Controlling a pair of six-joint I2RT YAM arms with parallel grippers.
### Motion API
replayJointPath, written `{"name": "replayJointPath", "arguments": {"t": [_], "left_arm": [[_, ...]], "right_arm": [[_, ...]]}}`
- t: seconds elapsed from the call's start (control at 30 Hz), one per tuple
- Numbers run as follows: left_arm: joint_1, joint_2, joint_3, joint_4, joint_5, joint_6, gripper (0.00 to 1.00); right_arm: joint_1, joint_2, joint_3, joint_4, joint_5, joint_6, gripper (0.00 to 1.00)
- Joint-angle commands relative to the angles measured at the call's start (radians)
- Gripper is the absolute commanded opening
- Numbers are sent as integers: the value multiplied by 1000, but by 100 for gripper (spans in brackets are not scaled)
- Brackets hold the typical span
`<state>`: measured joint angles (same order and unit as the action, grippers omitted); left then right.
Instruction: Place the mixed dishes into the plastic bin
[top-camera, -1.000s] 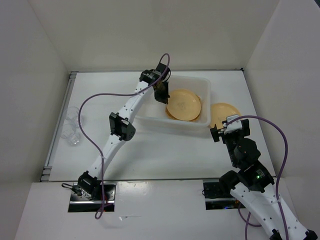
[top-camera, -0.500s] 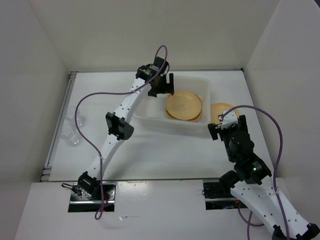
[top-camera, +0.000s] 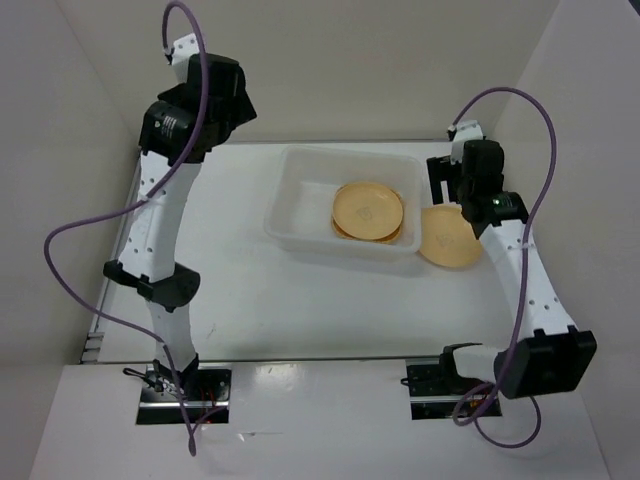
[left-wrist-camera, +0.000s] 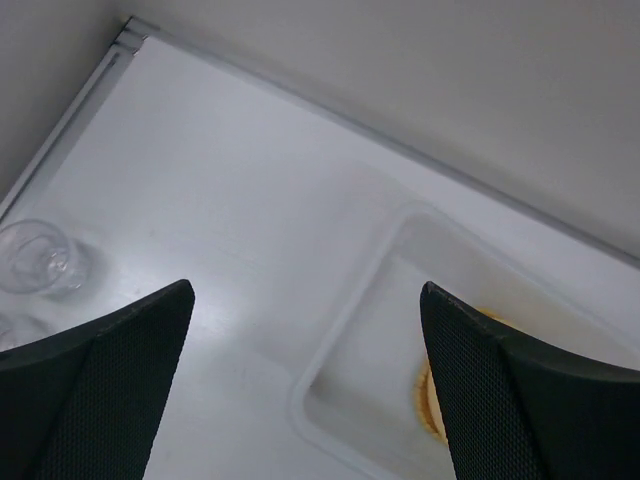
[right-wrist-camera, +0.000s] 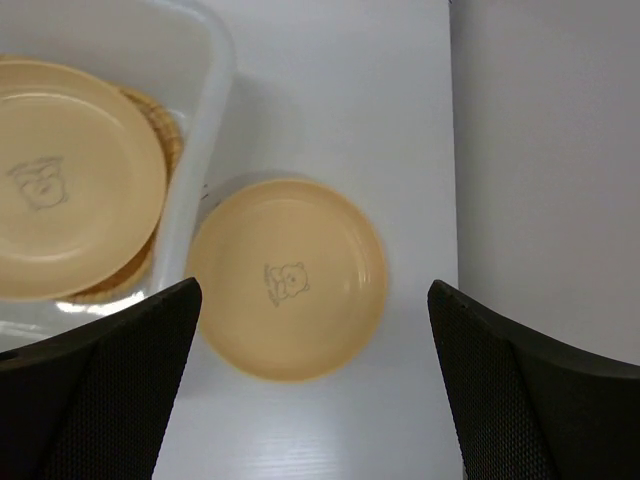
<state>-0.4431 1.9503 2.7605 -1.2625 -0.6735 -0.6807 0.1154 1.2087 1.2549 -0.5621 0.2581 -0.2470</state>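
The plastic bin (top-camera: 300, 195) stands at the back middle of the table. In it, a pale-orange plate (top-camera: 368, 210) lies flat on the woven tray (right-wrist-camera: 165, 125), of which only an edge shows. A second plate (top-camera: 450, 236) lies on the table against the bin's right wall. My right gripper (right-wrist-camera: 313, 287) hovers open above this plate (right-wrist-camera: 288, 278), holding nothing. My left gripper (left-wrist-camera: 305, 287) is open and empty, high above the bin's left end (left-wrist-camera: 345, 335). A clear cup (left-wrist-camera: 40, 260) stands far left in the left wrist view.
White walls enclose the table on three sides. The right wall (right-wrist-camera: 550, 150) stands close to the loose plate. A metal rail (left-wrist-camera: 70, 120) runs along the table's left edge near the cup. In the top view the raised left arm (top-camera: 160, 230) covers the cups' area.
My left gripper opened and let the plate drop flat in the bin, then rose high and swung left. My right arm reached far forward over the plate beside the bin.
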Motion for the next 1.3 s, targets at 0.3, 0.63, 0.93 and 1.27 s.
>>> {"name": "replayJointPath", "arguments": {"t": [0.3,0.63,0.93,1.27], "left_arm": [[99,-499,-953,457,165,-28,100],[147,-591,-1141,408,287,-6,100],[147,-600,-1171,388,361,-25,100],[147,-570,-1202,399,351,-6,100]], "right_arm": [[-316,143,-78,21,-379,-46,98],[-512,202,-213,34,-491,-188,98],[-543,435,-143,-22,-620,-186,92],[-525,542,-78,-16,-645,-115,89]]}}
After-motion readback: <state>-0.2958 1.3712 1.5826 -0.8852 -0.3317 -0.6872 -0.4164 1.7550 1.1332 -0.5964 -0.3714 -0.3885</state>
